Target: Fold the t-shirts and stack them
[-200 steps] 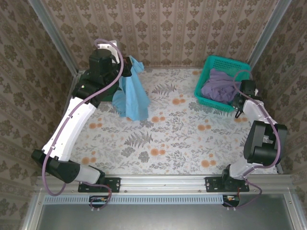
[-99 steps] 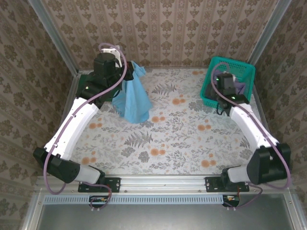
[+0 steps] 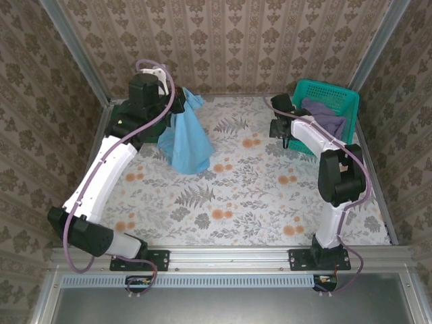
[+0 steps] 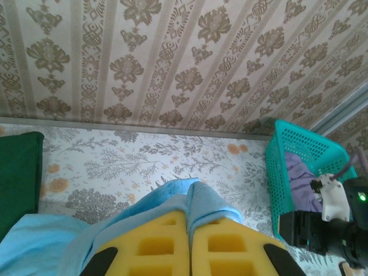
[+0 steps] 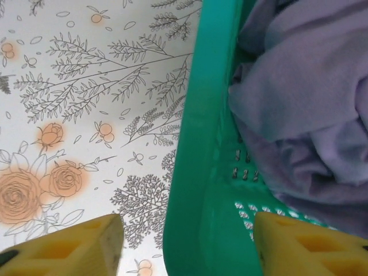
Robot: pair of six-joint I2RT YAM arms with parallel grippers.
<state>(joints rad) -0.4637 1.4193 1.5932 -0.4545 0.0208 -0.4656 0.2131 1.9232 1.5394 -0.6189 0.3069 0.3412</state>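
blue tee (image 3: 187,142) 1 — clamped by left gripper (image 4: 188,230) | purple tee (image 5: 299,103) 1 | green tee (image 4: 17,178) 1 | right gripper (image 5: 184,241) spread

Soft, even white light falls from above, bright and without glare. The floral-printed desk (image 3: 236,196) takes only faint shadows under the hanging light blue cloth t-shirt (image 3: 187,142) and beside the teal plastic mesh basket (image 3: 322,86). The overhead view is sharp, its walls splaying toward the corners. Close to the wrist lenses, the left hand (image 4: 188,221) and right hand (image 5: 187,233) show slightly soft yellow foam pads (image 4: 149,247)
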